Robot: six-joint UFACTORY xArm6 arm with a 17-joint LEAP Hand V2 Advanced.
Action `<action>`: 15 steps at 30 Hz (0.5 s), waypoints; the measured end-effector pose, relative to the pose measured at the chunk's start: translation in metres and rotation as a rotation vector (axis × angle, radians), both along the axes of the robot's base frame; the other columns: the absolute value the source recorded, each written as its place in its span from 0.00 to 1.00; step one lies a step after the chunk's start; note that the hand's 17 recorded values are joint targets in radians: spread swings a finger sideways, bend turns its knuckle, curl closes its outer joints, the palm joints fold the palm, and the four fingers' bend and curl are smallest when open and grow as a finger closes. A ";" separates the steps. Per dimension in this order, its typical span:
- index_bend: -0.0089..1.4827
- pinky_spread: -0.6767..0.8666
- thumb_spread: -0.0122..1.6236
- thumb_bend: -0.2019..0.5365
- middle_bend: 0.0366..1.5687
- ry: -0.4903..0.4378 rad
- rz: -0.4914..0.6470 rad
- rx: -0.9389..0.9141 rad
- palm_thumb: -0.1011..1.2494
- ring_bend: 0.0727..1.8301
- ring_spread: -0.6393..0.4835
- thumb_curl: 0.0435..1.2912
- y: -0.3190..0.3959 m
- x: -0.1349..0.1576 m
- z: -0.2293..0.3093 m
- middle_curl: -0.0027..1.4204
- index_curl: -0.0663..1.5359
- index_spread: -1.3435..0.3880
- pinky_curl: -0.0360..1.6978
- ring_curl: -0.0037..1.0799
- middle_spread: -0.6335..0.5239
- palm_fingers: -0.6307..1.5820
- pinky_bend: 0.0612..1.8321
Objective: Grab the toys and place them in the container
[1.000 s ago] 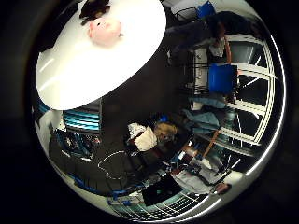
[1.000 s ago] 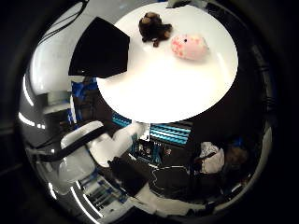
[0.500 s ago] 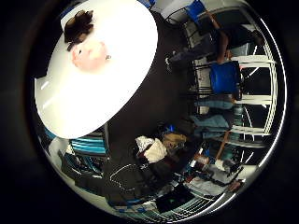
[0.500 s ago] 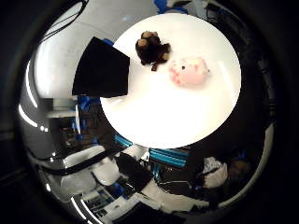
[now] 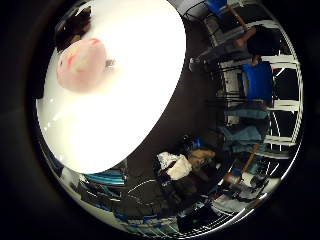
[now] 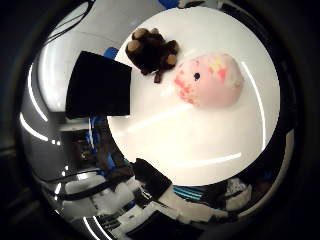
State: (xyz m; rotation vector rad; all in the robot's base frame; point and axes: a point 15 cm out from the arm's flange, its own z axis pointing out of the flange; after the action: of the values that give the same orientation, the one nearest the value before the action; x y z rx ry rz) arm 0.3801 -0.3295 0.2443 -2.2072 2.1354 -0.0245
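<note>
A round white table [image 6: 200, 150] fills much of both palm views, and the two toys lie on it close together. The thumb-side view shows them best: a pink plush pig [image 6: 209, 81] with a black eye and red and yellow patches, and just beside it a dark brown plush monkey [image 6: 152, 50] with tan paws, the two nearly touching. That same view also shows the black container [image 6: 99, 85], a dark box at the table's edge near the monkey; it does not appear in the little-finger-side view at all. There the pig shows large and the monkey only as a dark shape behind it at the rim of the view. The little-finger-side view instead looks past the table's edge to the dark floor, a blue chair [image 5: 258, 80], and a cluttered heap of bags [image 5: 175, 167] below the table. White and black parts [image 6: 150, 182] near the table's edge in the thumb-side view look like the robot's body or arm, but whether the hand's fingers are spread or curled cannot be told from either view. Neither toy is touched by anything.
</note>
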 end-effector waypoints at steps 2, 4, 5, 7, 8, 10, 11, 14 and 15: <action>0.11 0.70 0.64 0.24 0.11 0.015 0.007 0.013 0.30 0.12 0.73 0.18 0.006 0.008 -0.011 0.24 0.21 0.55 0.19 0.22 0.52 0.37 0.17; 0.11 0.70 0.64 0.24 0.11 0.022 0.015 0.018 0.31 0.12 0.74 0.18 0.011 0.014 -0.018 0.24 0.21 0.55 0.19 0.22 0.53 0.37 0.17; 0.11 0.70 0.64 0.24 0.11 0.022 0.016 0.018 0.31 0.12 0.74 0.18 0.013 0.017 -0.020 0.24 0.22 0.55 0.19 0.22 0.53 0.37 0.17; 0.11 0.70 0.65 0.24 0.11 0.016 0.024 0.013 0.31 0.12 0.74 0.18 0.018 0.023 -0.020 0.24 0.21 0.55 0.19 0.23 0.53 0.37 0.17; 0.11 0.70 0.65 0.24 0.11 0.014 0.030 0.010 0.31 0.12 0.74 0.18 0.020 0.026 -0.020 0.24 0.21 0.55 0.19 0.23 0.53 0.37 0.17; 0.11 0.70 0.65 0.24 0.11 0.014 0.039 0.011 0.31 0.12 0.74 0.18 0.026 0.030 -0.020 0.24 0.22 0.55 0.19 0.23 0.53 0.37 0.16; 0.11 0.70 0.65 0.24 0.11 0.016 0.042 0.012 0.32 0.12 0.74 0.18 0.029 0.033 -0.021 0.24 0.22 0.55 0.19 0.23 0.53 0.37 0.16; 0.11 0.70 0.64 0.24 0.11 0.016 0.050 0.011 0.32 0.12 0.74 0.18 0.037 0.039 -0.020 0.24 0.22 0.55 0.19 0.23 0.53 0.37 0.16; 0.11 0.70 0.64 0.24 0.11 0.019 0.053 0.013 0.32 0.12 0.74 0.18 0.041 0.041 -0.022 0.24 0.22 0.55 0.19 0.23 0.53 0.37 0.16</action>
State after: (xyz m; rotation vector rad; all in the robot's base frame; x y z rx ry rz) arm 0.4210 -0.2888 0.2224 -2.2652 2.0794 0.0128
